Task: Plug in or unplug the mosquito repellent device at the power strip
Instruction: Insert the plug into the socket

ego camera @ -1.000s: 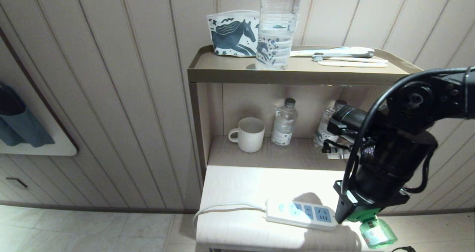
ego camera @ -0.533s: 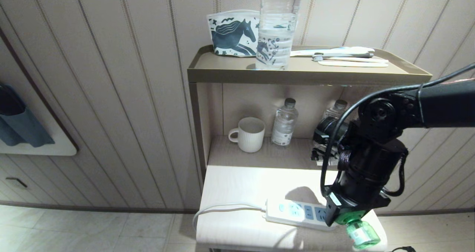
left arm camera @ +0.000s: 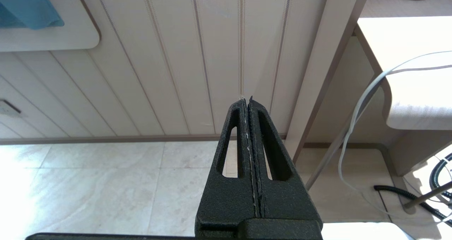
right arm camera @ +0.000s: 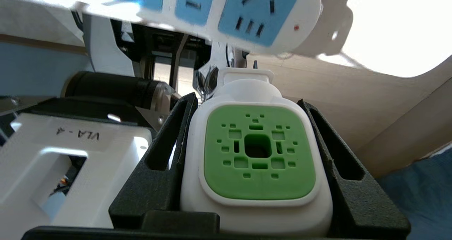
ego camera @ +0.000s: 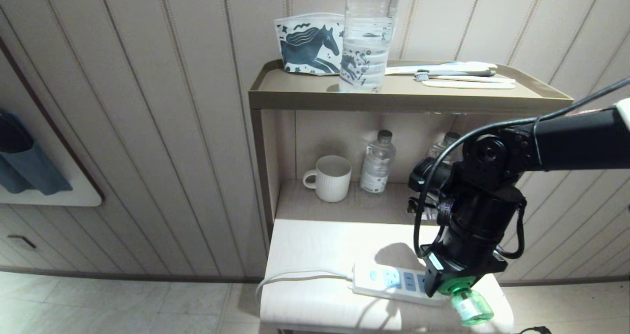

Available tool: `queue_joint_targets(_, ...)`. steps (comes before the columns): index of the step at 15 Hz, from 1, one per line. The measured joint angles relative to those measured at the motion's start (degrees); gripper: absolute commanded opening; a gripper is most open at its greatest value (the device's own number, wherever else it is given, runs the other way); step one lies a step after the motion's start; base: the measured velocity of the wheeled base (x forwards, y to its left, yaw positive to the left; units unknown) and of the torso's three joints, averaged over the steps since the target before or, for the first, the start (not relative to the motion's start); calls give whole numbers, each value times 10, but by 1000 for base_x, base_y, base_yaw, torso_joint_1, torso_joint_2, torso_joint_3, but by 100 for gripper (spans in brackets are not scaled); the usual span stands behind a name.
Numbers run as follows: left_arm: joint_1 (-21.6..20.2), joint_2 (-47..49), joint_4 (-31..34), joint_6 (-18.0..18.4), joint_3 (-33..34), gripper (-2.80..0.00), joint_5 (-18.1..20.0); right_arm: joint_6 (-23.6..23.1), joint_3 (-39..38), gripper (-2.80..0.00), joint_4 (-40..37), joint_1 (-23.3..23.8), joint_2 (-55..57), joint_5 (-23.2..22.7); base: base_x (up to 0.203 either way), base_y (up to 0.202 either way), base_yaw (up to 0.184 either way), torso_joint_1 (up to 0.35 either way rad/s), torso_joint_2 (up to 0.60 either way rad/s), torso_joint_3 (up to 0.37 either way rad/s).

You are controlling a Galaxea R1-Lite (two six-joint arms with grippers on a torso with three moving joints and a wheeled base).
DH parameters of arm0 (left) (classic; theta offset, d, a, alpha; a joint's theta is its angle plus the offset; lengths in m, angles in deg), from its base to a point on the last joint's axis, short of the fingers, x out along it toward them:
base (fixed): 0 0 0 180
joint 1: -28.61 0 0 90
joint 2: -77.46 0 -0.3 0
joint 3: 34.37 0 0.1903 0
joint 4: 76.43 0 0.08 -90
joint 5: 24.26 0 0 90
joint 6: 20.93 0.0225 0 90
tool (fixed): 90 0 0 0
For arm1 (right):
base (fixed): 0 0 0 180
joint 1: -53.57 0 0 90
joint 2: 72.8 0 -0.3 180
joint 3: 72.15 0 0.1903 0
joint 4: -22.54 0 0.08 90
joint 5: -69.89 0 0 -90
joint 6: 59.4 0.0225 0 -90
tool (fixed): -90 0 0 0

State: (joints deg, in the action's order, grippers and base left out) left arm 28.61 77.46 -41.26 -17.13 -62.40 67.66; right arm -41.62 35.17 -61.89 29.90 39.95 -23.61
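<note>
Strong light falls on the tabletop (ego camera: 315,245), blown out near white (right wrist view likewise, behind the blurred power strip (right arm camera: 226,10)). Arm shadow lies beside the strip. Lower shelf (ego camera: 344,203) dim. Floor (left arm camera: 88,183) glares at left.

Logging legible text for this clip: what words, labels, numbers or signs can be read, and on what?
"VLA-4": handwritten on the white bracket, seen upside down in the right wrist view.
Small water bottle label: too small to read.
Large water bottle label: unreadable.
Horse-print pouch: picture only, no words.
Power strip: no readable text.
</note>
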Motion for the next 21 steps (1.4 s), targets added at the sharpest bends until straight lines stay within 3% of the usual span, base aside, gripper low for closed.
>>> queue_joint_targets(16, 0, 0, 0, 0, 0, -280, 0, 4, 26, -280, 12, -11, 15, 17, 0, 0, 0, 0, 0, 0)
queue_joint_targets(21, 0, 0, 0, 0, 0, -280, 0, -59, 30, -280, 12, -49, 8, 76, 0, 0, 0, 0, 0, 0)
